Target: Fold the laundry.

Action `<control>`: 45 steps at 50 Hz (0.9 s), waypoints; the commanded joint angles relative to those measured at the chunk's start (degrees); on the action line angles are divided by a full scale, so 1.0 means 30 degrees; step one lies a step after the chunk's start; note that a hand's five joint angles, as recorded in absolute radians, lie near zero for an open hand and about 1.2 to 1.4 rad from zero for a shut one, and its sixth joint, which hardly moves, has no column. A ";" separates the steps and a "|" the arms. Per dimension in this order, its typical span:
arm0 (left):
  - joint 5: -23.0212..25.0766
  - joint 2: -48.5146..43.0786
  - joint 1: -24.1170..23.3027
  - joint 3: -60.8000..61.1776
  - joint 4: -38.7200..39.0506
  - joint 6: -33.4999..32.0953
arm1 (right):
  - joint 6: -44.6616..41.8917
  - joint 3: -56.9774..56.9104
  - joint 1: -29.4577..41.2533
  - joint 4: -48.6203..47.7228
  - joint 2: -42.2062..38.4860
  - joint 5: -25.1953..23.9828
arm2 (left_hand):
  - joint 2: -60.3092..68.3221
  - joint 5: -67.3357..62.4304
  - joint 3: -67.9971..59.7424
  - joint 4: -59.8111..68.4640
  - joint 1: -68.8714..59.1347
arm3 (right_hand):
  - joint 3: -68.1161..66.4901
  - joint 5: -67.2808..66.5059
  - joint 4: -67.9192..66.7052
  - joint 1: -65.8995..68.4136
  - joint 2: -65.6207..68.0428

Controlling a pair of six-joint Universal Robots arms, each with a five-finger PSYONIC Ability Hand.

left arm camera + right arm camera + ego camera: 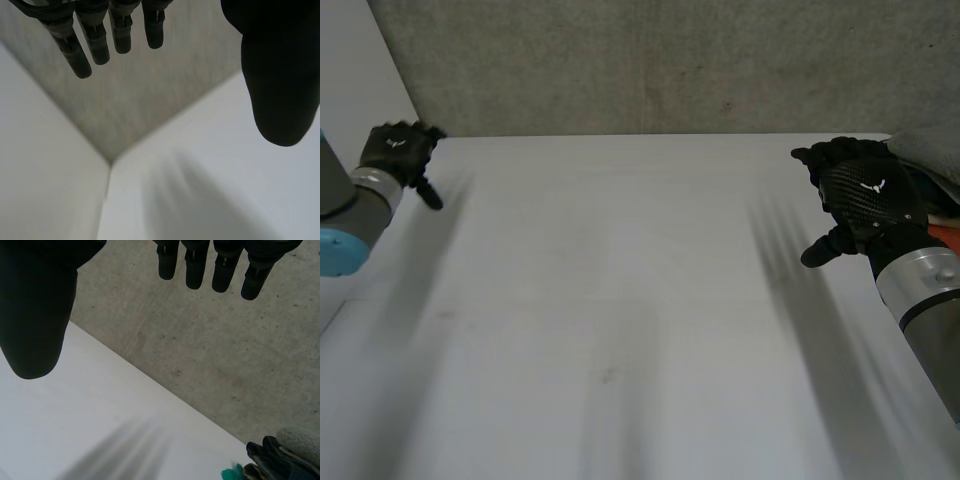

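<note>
**Both hands open and empty; laundry at the table's right edge**

We find the left hand (398,150) at about ten o'clock on the table (620,320) in the head view. It is held above the far left corner. In its own wrist view the fingers (97,45) are straight and side by side, and the thumb (280,75) stands well apart from them. Nothing lies between them, so this hand is slack and holds nothing. Beyond its fingertips the table meets a white side panel (45,170) and a grey wall (150,100) in one corner.

We find the right hand (860,195) at about three o'clock in the head view, over the table's right side, with its back towards the camera. Its wrist view shows the fingers (195,270) straight and the thumb (35,315) spread wide of them, with only bare table and wall in the gap. This hand too is spread and empty.

The laundry pile (932,152) sits at about two o'clock, on the right edge of the table and just behind the right hand. An orange patch (944,236) shows beside that arm's wrist. From the head view we cannot tell whether hand and pile touch. In the right wrist view the pile lies clear of the fingertips, off to the finger side. There we note a grey knitted piece (302,440), a dark cloth (270,455) against it and a teal scrap (231,473) at its foot.
</note>
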State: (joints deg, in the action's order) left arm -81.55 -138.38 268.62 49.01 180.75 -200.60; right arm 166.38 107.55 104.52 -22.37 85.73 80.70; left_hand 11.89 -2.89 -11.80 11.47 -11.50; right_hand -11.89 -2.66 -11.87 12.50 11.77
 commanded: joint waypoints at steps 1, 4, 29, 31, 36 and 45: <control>-0.2172 0.3109 0.0865 0.3162 -0.6720 -0.1684 | 0.0232 -0.0313 0.0081 0.0921 -0.0246 -0.0268 | -0.0631 0.0963 0.0601 -0.0491 0.0501 | 0.0629 0.0887 0.0622 -0.0834 -0.0590; -0.1531 0.4665 0.1511 0.5480 -0.6172 -0.1864 | 0.0174 -0.0313 0.0081 0.1069 -0.0276 -0.0503 | -0.0631 0.0963 0.0601 -0.0491 0.0501 | 0.0629 0.0887 0.0622 -0.0834 -0.0590; 0.1638 1.1467 0.5908 1.8701 0.3322 -0.5203 | 0.0027 -0.0342 0.0316 0.1685 -0.0217 -0.1529 | -0.0631 0.0963 0.0601 -0.0491 0.0501 | 0.0629 0.0887 0.0622 -0.0834 -0.0590; 0.0965 1.1292 0.5937 1.8643 0.3732 -0.5350 | -0.0148 -0.0371 0.0286 0.1772 -0.0217 -0.1617 | -0.0631 0.0963 0.0601 -0.0491 0.0501 | 0.0629 0.0887 0.0622 -0.0834 -0.0590; 0.0143 1.0794 0.5587 1.8701 0.4084 -0.5759 | -0.0558 -0.0430 0.0227 0.1948 -0.0217 -0.1646 | -0.0631 0.0963 0.0601 -0.0491 0.0501 | 0.0629 0.0887 0.0622 -0.0834 -0.0590; 0.0640 1.1318 0.3040 1.8673 0.4934 -0.6259 | -0.1760 -0.1425 -0.0533 0.2973 -0.0101 -0.2817 | -0.0631 0.0963 0.0601 -0.0491 0.0501 | 0.0629 0.0887 0.0622 -0.0834 -0.0590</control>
State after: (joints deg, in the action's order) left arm -80.88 -105.89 282.94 105.57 193.89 -219.35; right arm 163.06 105.44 104.38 -15.50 85.15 75.00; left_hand 11.88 -2.89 -11.80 11.47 -11.50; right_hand -11.89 -2.66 -11.86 12.50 11.77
